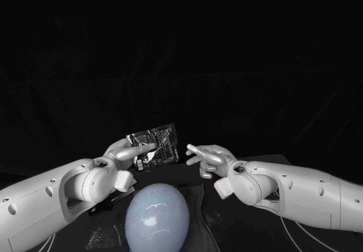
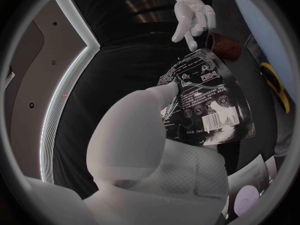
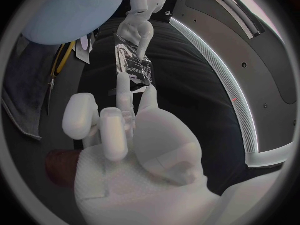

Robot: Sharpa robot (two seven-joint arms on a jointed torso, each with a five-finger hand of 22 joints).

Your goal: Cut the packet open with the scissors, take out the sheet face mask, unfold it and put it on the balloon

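My left hand holds a dark glossy packet upright by its left edge, above the table in front of me. The left wrist view shows the packet printed side on, with a finger of the left hand against it. My right hand holds nothing; its fingers are spread and stretched towards the packet's near corner, close to it. From the right wrist, two fingers point at the packet. A pale blue balloon stands below both hands. Yellow-handled scissors lie near the balloon.
A dark cloth lies under the balloon. A brown cylinder stands on the table near the right hand. Small bits lie at the front left. The far table is dark.
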